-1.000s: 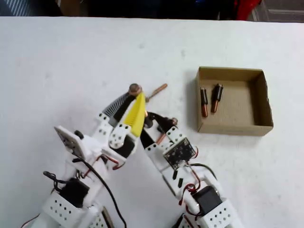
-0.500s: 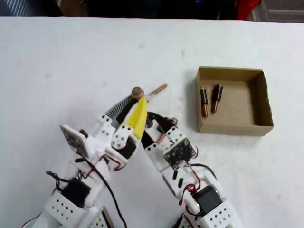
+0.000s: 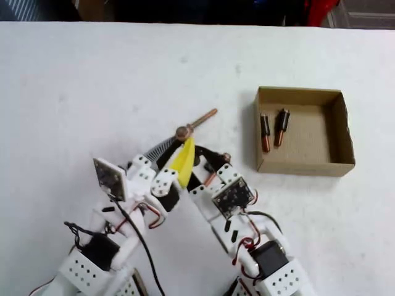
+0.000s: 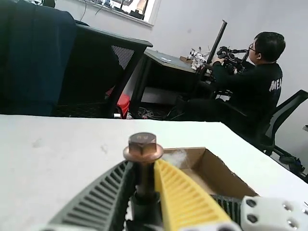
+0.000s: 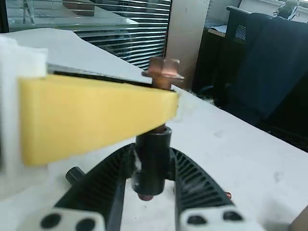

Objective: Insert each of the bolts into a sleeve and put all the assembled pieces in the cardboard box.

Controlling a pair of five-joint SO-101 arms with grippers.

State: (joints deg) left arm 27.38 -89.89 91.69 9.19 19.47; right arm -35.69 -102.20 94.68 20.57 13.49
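Right wrist view shows the bit that matters: the yellow finger [image 5: 96, 113] of the left hand [image 4: 144, 166] covers only the upper shank, and just below it the bolt [image 5: 163, 71] enters the top of the sleeve [image 5: 153, 166]. Left hand is clamped on the bolt, head up, right over the right hand [image 5: 153, 151], which grips the sleeve upright. Both arms lean in together over the worktop [image 3: 92, 74]. A spare bolt [image 3: 203, 117] lies just beyond them. The box [image 3: 336, 132], off to the right, holds two assembled pieces [image 3: 265, 132] side by side.
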